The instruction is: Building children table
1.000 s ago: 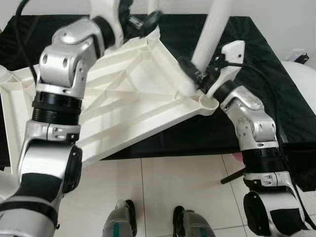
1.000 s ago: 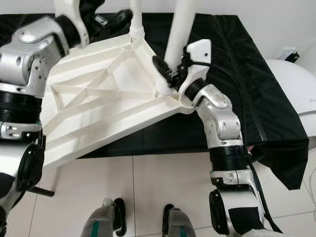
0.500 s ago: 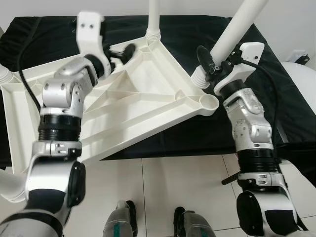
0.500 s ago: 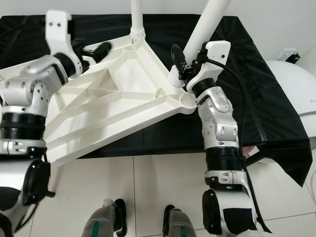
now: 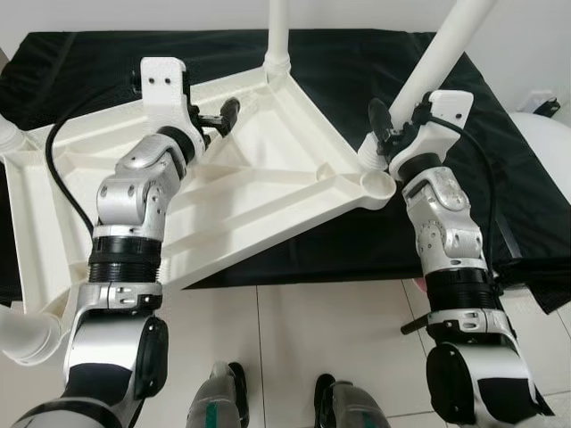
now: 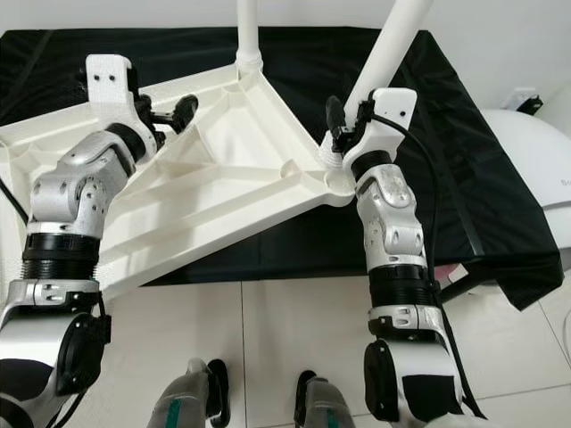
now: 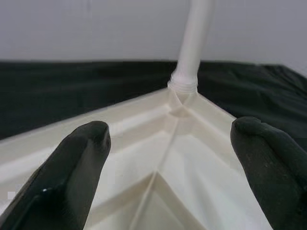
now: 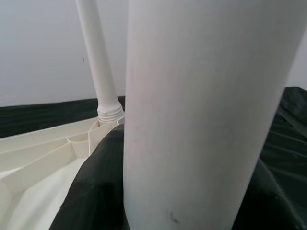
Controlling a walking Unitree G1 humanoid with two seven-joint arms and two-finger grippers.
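A white plastic tabletop [image 5: 268,178] lies upside down on the black cloth, ribs facing up. One white leg [image 5: 277,36] stands screwed into its far corner. My right gripper [image 5: 393,125] is shut on a second white leg [image 5: 437,62], which leans to the right. That leg's threaded lower end sits just behind the round socket [image 5: 379,185] at the right corner. In the right wrist view the held leg [image 8: 201,110] stands between my black fingers [image 8: 96,191]. My left gripper [image 5: 219,114] hovers open over the tabletop, holding nothing, pointing at the far leg [image 7: 192,43].
The black cloth [image 5: 357,53] covers a table whose front edge runs above the tiled floor [image 5: 294,339]. A white leg stands at the lower left. A white rounded object [image 5: 544,143] stands to the right. My feet [image 5: 232,392] are near the table.
My left arm has drawn back and down from the far leg's base; its gripper now hangs open over the ribs. The right gripper has shifted the held leg's lower end towards the corner socket.
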